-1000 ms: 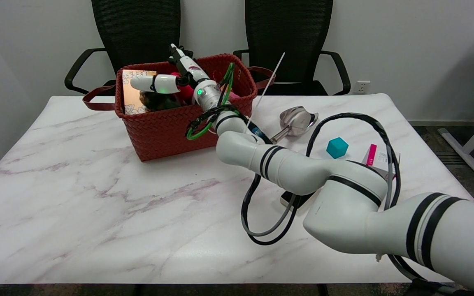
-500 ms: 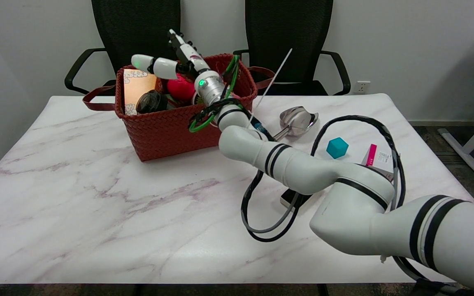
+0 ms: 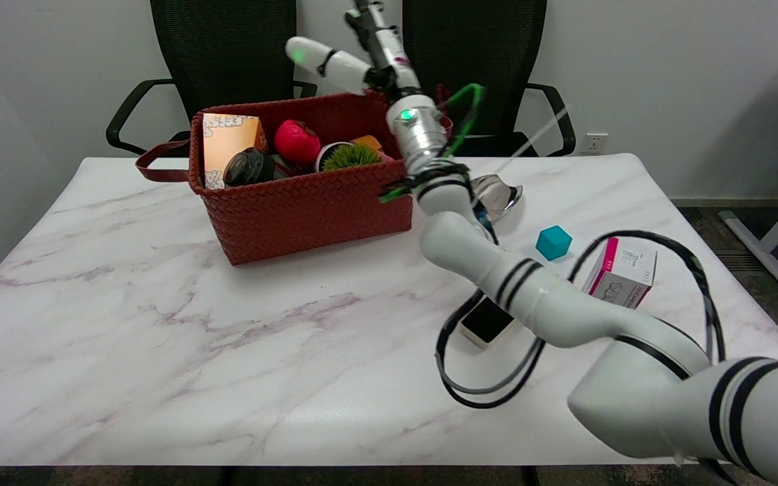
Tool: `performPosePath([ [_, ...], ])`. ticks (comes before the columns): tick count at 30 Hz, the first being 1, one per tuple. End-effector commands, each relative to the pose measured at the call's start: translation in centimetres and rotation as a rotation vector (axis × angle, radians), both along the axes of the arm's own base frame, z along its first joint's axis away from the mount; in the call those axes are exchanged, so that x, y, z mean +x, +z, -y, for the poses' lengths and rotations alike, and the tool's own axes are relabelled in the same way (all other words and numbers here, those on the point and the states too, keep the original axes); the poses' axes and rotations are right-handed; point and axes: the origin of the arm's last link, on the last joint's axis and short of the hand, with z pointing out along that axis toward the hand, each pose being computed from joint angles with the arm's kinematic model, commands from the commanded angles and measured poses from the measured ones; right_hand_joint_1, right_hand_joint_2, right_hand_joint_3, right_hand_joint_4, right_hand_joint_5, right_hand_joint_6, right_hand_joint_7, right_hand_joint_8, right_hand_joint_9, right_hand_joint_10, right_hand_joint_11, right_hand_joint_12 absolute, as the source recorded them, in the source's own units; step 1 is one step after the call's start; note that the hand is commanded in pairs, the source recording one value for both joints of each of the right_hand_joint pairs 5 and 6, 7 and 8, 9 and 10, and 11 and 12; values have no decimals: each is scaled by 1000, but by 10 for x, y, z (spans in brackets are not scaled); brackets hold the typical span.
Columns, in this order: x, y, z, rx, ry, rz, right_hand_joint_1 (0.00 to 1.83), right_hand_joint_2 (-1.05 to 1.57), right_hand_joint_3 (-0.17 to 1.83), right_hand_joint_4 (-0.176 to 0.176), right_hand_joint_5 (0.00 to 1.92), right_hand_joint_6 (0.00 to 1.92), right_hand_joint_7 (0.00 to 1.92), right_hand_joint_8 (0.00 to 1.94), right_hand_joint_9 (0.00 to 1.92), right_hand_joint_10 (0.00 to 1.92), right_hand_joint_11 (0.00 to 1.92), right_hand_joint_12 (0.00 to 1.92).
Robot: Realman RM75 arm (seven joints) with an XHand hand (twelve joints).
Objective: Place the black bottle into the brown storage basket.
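The black bottle (image 3: 248, 167) lies inside the brown woven storage basket (image 3: 308, 209), at its left front, next to an orange box. My right hand (image 3: 355, 50) is in the air above the basket's back right corner, well clear of the bottle. Its fingers are spread and nothing is in them.
The basket also holds an orange box (image 3: 225, 142), a red ball (image 3: 297, 142) and a small green plant (image 3: 350, 156). To its right on the marble table (image 3: 159, 324) lie a metal scoop (image 3: 494, 191), a teal cube (image 3: 554, 242), a pink-and-white box (image 3: 622, 277) and a small black-and-white block (image 3: 485, 322).
My hand has lifted out of the basket and swung up and to the right. The black bottle stays behind in the basket, uncovered.
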Motion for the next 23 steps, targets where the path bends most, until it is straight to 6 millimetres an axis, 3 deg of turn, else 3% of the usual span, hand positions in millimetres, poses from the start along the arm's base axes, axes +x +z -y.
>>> performPosePath([
  [1, 13, 113, -129, -351, 288, -2, 778, 714, -175, 0, 0, 0, 215, 215, 166, 166, 172, 172],
  [11, 7, 108, -171, -443, 299, -55, 780, 712, -175, 0, 0, 0, 226, 226, 190, 190, 203, 203],
  [23, 2, 88, -178, -398, 307, -42, 754, 777, -175, 0, 0, 0, 234, 234, 196, 196, 216, 216],
])
